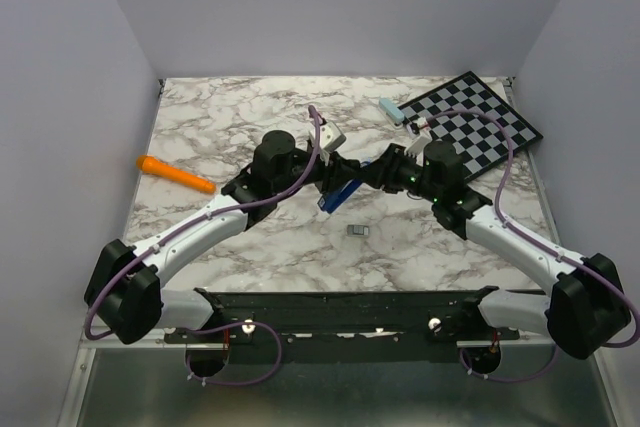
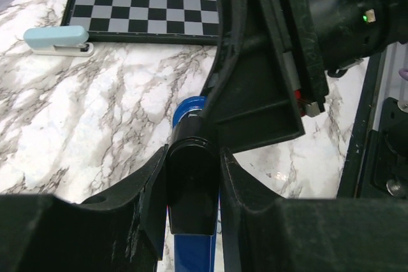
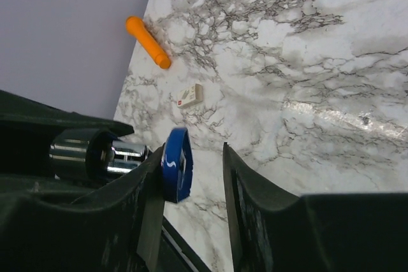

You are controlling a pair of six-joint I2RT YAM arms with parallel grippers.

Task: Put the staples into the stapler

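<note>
Stapler (image 1: 338,196): mid-tabletop (image 1: 250,107), held between the two arms. Its long axis runs diagonally, from near-left to far-right.

Left jaws: clamped on the stapler's dark body, gripping across its width (left wrist view).

Right jaws: standing apart around the rounded blue tip. The tip rests against one finger and a gap shows to the other, so this is not a grip.

Staples (image 1: 357,231): one small grey block flat on the tabletop, just nearward of the stapler, toward the near edge and between the two arms. It looks slightly closer to the right arm.

Judgement: the next move turns on the right jaws taking the free tip in line with that axis, so the stapler can be opened.

Room: bare marble surrounds the staples. The orange stick (image 1: 175,174) lies well apart toward the left edge. The checkerboard (image 1: 480,122) and a light-blue piece (image 1: 390,110) sit toward the far right corner.
</note>
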